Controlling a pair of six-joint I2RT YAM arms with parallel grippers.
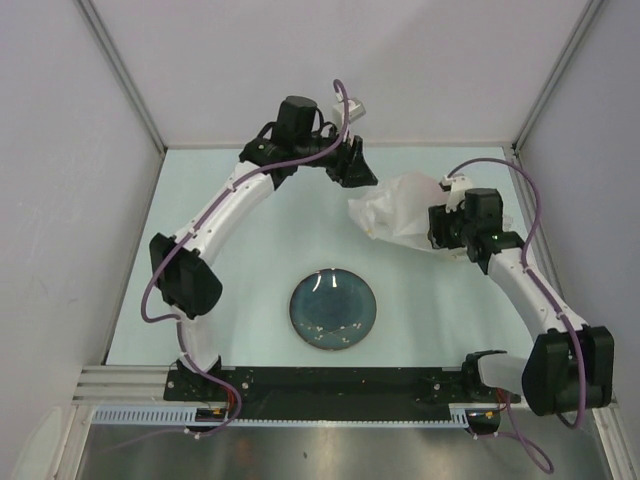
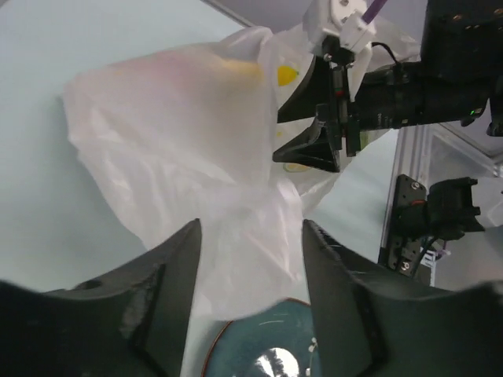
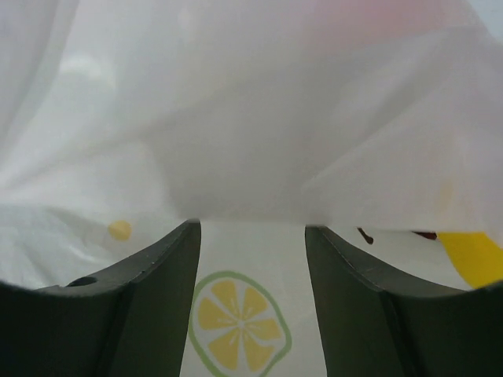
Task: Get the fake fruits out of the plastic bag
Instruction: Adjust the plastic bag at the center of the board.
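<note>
left end effector [image 2: 250, 259] and right end effector [image 3: 251, 259] both gape open, so the thin plastic bag [image 1: 395, 210] might slip when pinched

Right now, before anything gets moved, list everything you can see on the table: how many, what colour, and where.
plastic bag: one, translucent white with a lemon-slice print, far right part of the table, between the two hands.
fake fruits: number cannot be told, only yellow and pink tints through the bag's film; none seen lying outside it.
plate: one, dark blue-green, round, middle of the table toward the near edge.
table: one, pale blue-green, under everything.
left hand: one, black, fingers apart, on the bag's left in the top view.
right hand: one, black, fingers apart, on the bag's right in the top view.
</note>
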